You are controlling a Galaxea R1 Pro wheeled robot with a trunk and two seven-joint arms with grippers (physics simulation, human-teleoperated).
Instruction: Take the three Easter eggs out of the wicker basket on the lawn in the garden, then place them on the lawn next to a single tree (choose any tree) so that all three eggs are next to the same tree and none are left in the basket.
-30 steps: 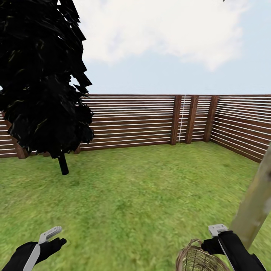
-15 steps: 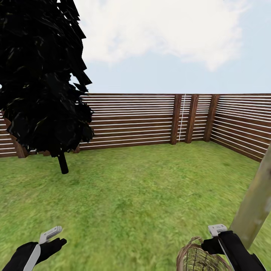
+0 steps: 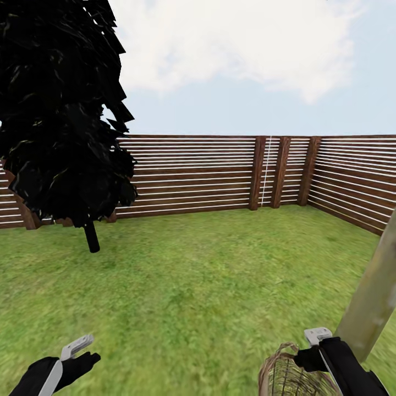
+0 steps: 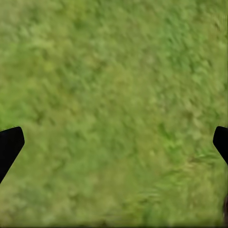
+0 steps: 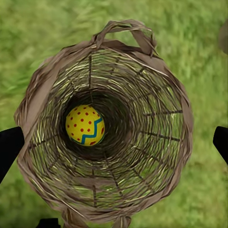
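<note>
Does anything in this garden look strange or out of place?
Yes: the tree on the left is almost wholly black, trunk and leaves, unlike the pale trunk at right. Also, the wicker basket shows one Easter egg.

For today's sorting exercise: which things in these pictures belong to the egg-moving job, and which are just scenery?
Job: basket; egg inside it; lawn; pale trunk; right pincer; left pincer.
Scenery: black tree; fence; sky.
</note>
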